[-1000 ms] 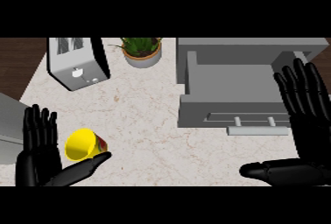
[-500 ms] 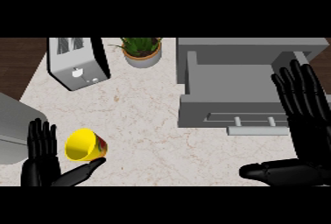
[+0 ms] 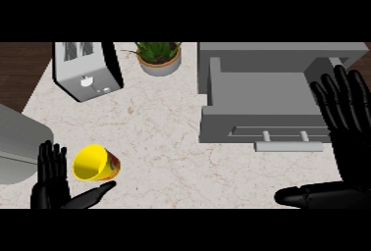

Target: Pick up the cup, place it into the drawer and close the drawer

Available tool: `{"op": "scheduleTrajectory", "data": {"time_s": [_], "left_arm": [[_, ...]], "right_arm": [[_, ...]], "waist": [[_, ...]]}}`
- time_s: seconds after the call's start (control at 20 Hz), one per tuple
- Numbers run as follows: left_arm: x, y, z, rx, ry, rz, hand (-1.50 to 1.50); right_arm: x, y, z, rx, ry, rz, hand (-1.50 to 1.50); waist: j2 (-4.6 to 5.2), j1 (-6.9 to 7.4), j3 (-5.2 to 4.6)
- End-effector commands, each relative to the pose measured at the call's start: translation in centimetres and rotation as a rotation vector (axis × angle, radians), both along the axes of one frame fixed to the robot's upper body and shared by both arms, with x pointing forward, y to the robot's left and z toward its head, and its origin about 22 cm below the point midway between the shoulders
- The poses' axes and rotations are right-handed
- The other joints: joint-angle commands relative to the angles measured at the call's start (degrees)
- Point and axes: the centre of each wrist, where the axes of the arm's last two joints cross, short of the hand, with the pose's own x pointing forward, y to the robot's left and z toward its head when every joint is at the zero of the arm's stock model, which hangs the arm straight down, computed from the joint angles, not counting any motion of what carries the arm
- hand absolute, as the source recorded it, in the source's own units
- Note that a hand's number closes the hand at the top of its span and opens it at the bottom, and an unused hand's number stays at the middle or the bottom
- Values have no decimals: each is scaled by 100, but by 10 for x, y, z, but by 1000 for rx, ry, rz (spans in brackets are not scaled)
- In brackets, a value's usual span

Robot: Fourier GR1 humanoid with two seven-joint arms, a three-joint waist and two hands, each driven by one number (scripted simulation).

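Note:
A yellow cup with a red patch on its side stands upright on the marble counter at the lower left, mouth facing up. My left hand is open just left of and below it, fingers straight up and thumb stretched under the cup; I cannot tell whether it touches. The grey drawer stands pulled open at the upper right, with its handle on the front. My right hand is open at the right edge, fingers straight over the drawer's right side, thumb pointing left.
A silver toaster stands at the upper left and a potted plant beside it at the back. A grey rounded object sits at the left edge, close to my left hand. Dark wood floor shows beyond the counter's upper left corner.
My left hand has slid down and slightly right, toward the view's lower edge beside the cup. The right hand has drifted a little to the right. The cup has not moved.

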Motion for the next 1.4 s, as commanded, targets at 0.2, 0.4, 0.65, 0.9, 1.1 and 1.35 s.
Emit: {"op": "scheduleTrajectory", "data": {"time_s": [0.2, 0.4, 0.65, 0.9, 1.1, 1.35], "left_arm": [[4, 10, -24, -11, -4, 21, -150], [12, -9, -46, 3, -12, 56, -150], [-11, 16, -66, -12, 8, 45, -150], [14, 25, -65, -14, 10, 25, -150], [27, 22, -72, -23, 16, 25, -150], [12, 23, -83, -44, -11, -5, -150]], "right_arm": [[2, 5, -6, 7, 3, 1, -150], [-4, 7, -2, 21, 7, 1, -150], [-9, -7, 1, -5, -5, 29, -150], [4, 5, 13, -3, 15, 37, -150], [2, 6, -2, 0, 5, 19, -150], [-2, -3, 8, 3, 16, 11, -150]], "waist": [[1, 1, 0], [2, -10, -2], [1, -9, -1], [2, -6, -1], [3, -12, -1], [2, -6, 0]]}}
